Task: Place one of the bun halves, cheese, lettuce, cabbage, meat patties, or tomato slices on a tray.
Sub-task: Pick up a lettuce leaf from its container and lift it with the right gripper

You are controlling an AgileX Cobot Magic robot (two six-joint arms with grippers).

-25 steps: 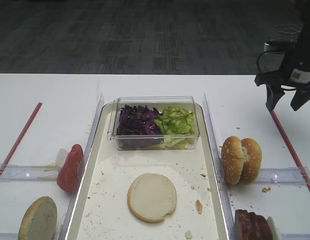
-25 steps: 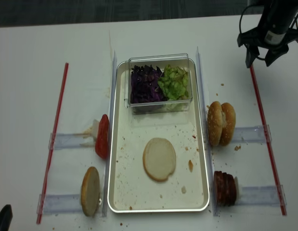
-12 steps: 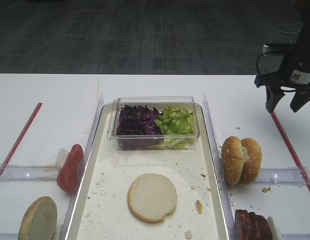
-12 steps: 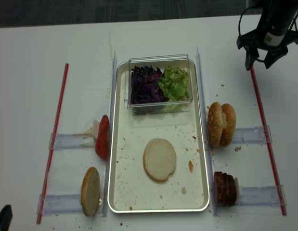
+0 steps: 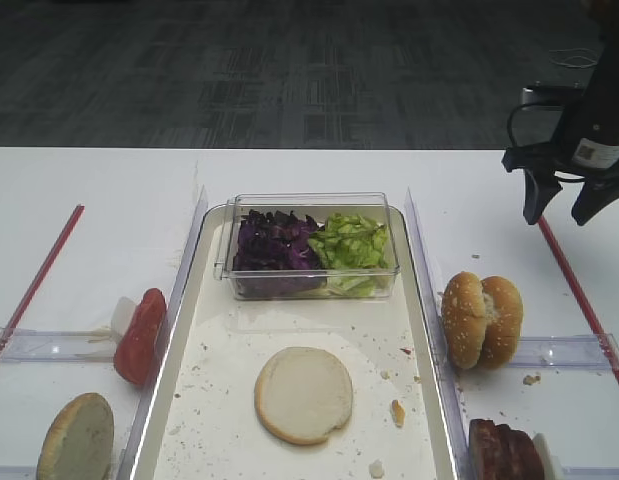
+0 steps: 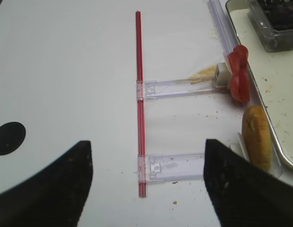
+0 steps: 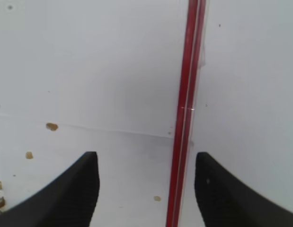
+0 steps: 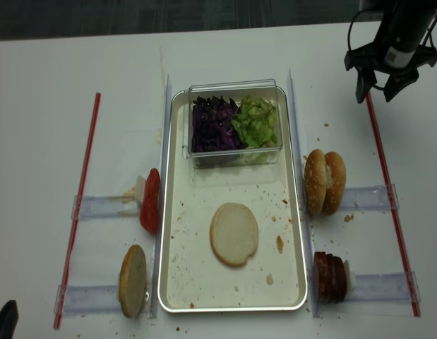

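The long tray (image 5: 424,300) holds one pale bun half (image 5: 303,394), cut face up. At its far end a clear box contains purple cabbage (image 5: 274,245) and green lettuce (image 5: 351,243). Right of the tray stand two seeded bun halves (image 5: 481,320) and the meat patties (image 5: 504,450). To its left are the tomato slices (image 5: 140,337) and another bun half (image 5: 76,440). Cheese is out of view. My right gripper (image 5: 555,215) hangs open and empty over the red strip (image 7: 184,118) at the far right. Near the table's left front, my left gripper (image 6: 147,142) is open and empty.
Clear plastic rails (image 5: 569,350) hold the food on both sides of the tray. A red strip (image 8: 80,205) runs along the table's left side and another (image 8: 391,205) along the right. Crumbs dot the tray floor and the table near the buns.
My right gripper has drifted slightly to the left, still open. Nothing else has moved.
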